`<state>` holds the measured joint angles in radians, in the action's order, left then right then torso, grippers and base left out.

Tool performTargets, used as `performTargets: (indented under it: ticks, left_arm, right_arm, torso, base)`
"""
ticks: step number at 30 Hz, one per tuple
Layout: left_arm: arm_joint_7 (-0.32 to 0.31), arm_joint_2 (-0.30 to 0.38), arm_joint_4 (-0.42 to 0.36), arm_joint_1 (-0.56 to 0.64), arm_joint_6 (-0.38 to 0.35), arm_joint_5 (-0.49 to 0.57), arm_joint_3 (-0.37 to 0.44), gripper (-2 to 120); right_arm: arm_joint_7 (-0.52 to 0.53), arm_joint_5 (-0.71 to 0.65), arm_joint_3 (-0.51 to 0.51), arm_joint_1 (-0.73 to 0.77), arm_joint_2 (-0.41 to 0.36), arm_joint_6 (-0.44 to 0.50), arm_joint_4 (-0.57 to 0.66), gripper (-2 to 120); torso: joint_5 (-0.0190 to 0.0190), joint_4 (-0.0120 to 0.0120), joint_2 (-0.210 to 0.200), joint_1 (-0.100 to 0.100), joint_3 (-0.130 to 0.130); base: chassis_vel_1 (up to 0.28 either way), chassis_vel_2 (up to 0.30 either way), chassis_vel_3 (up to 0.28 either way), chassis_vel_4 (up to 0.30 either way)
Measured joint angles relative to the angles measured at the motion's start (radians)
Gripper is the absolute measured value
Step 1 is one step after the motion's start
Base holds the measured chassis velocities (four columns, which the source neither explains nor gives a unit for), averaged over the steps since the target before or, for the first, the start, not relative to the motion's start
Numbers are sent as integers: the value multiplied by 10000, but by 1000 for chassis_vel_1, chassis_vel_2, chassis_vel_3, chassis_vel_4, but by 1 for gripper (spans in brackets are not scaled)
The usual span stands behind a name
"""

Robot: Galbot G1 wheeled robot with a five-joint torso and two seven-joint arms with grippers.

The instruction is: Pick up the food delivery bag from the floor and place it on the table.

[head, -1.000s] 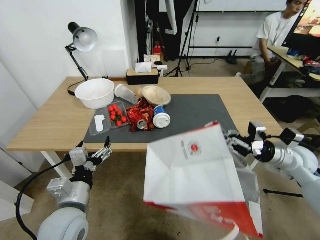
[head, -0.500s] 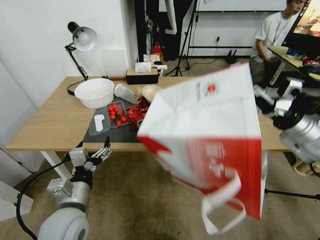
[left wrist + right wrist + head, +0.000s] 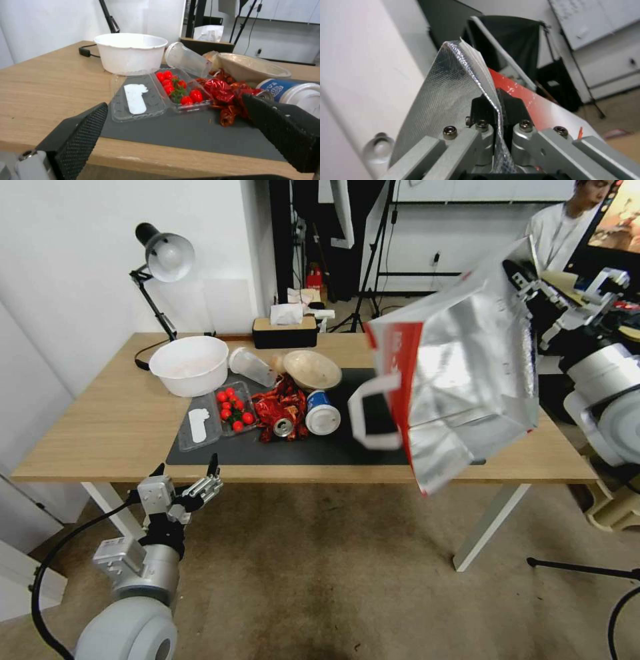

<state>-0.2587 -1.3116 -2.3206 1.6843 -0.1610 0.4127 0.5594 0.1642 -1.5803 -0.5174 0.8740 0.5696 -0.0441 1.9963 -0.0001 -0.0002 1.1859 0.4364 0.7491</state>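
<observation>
The food delivery bag [image 3: 467, 373] hangs in the air above the right part of the table [image 3: 100, 420], tipped so its silver foil lining faces me. Its red side and a white strap handle [image 3: 373, 410] point toward the table's middle. My right gripper [image 3: 533, 287] is shut on the bag's upper rim. In the right wrist view the foil edge [image 3: 466, 75] is pinched where the right gripper [image 3: 496, 110] closes. My left gripper [image 3: 190, 480] waits open, low, just in front of the table's front edge; the left wrist view shows that gripper [image 3: 183, 132] holding nothing. The floor [image 3: 320, 580] lies bare below.
On the dark grey mat [image 3: 393, 393] lie a crumpled red wrapper [image 3: 280, 410], a tipped cup [image 3: 323, 413], a can and a clear box of cherry tomatoes [image 3: 233, 408]. A white bowl [image 3: 190, 365], a lamp [image 3: 163, 257] and a tissue box [image 3: 285, 330] stand farther back.
My right arm swung the bag from low in front of the table up and to the right, over the table's edge. The bag turned, so its foil lining now shows. The left arm stayed still.
</observation>
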Motion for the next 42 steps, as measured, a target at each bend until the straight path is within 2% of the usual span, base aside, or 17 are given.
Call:
performTargets:
  ticks: [2, 6, 21, 28, 33, 37, 42]
  left_arm:
    - [12, 1, 3, 28, 6, -46, -28, 100]
    - [25, -1, 4, 28, 6, -82, -59, 100]
    - [38, -97, 36, 189, 125, -306, -134, 100]
    - [19, -131, 26, 234, 192, -381, -145, 100]
    - [7, -133, 11, 247, 205, -394, -142, 100]
    - [-22, -132, 7, 268, 236, -406, -136, 100]
    - [-36, -132, 8, 259, 241, -411, -138, 100]
  right_arm:
    - [510, -389, 64, -115, 98, -217, -217, 0]
    - [650, -665, 129, -134, 230, -401, -498, 0]
    - [-56, -966, 396, -211, 591, -778, -1235, 0]
    - [-1594, -1362, 310, -128, 487, -935, -1637, 0]
    - [-1878, -1457, 314, -160, 477, -1069, -1855, 0]
    - [-3121, -1570, 314, -107, 396, -1508, -2350, 0]
    - [-3464, -1351, 420, -256, 418, -1566, -2737, 0]
  torso:
    - [0, 1, -3, -1, -2]
    - [2, 1, -5, -2, -3]
    - [1, 1, -12, -4, -6]
    - [0, 0, -14, -6, -7]
    - [0, 2, -14, -7, -8]
    - [1, 1, -15, -6, -8]
    - [2, 2, -16, -7, -9]
  base:
    - [0, 0, 0, 0]
    - [0, 0, 0, 0]
    - [0, 0, 0, 0]
    - [0, 0, 0, 0]
    - [0, 0, 0, 0]
    - [0, 0, 0, 0]
    - [0, 0, 0, 0]
